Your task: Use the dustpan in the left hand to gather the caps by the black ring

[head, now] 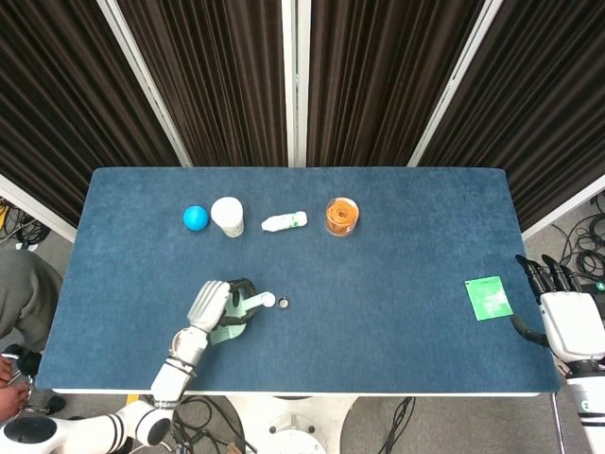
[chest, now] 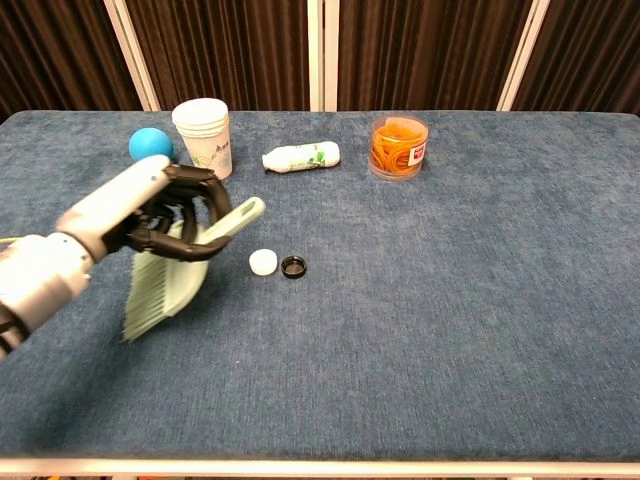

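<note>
Beside the left hand: the white cap lies on the worktop just to the hand's right, and the black ring sits just beyond it, the two almost touching.
Left hand: the left hand is clamped around the handle of the pale green dustpan, whose handle end points toward the white cap while its wide edge hangs low on the hand's near side.
Red cap: no red cap is seen in either view; whether it is hidden under the dustpan cannot be told.
Right hand: the right hand is held off the worktop's right edge with fingers apart and nothing in them.
Far side of the hand: a blue ball, a paper cup, a lying bottle and an orange jar are lined up well beyond.
Progress: the white cap is judged already beside the ring; any further cap is yet to be brought there.
</note>
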Robot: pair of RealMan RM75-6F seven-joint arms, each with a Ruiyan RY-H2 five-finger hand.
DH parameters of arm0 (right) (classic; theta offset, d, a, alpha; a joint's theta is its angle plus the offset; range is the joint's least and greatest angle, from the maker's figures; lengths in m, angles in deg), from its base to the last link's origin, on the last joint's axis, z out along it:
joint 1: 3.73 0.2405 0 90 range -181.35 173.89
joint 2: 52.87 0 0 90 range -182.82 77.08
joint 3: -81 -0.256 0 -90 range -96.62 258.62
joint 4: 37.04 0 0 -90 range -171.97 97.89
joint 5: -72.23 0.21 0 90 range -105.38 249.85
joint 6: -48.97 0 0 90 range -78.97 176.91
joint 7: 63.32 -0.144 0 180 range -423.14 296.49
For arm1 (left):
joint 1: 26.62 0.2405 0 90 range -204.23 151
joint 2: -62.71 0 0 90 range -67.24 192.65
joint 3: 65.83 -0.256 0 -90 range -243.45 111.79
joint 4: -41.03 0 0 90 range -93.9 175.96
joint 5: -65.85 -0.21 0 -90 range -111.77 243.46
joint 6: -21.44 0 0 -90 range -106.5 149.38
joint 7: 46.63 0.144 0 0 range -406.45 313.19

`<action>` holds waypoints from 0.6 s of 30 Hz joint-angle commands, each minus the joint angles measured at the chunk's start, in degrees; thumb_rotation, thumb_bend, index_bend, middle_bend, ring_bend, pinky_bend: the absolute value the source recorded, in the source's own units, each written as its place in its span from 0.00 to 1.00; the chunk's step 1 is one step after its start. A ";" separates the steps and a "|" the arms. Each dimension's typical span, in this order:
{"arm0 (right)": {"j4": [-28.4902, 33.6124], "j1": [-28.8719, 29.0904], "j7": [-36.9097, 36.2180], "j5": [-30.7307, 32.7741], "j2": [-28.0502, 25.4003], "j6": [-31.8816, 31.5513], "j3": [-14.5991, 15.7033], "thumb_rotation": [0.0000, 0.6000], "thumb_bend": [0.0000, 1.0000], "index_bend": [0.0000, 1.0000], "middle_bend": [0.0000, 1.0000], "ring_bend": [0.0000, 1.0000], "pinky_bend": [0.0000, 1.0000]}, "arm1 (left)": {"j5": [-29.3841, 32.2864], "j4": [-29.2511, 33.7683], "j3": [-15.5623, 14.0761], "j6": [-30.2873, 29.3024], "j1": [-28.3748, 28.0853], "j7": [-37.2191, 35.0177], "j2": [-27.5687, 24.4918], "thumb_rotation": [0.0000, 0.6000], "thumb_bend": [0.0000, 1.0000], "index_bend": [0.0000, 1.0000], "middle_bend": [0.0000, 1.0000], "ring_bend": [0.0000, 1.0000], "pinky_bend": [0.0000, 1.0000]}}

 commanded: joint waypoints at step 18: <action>-0.93 0.07 -1.21 -0.17 0.10 0.08 -0.01 1.00 0.15 0.03 0.15 0.03 0.12 | -0.51 -0.85 6.75 1.84 -6.59 3.33 4.12 1.00 0.38 0.54 0.61 0.65 0.89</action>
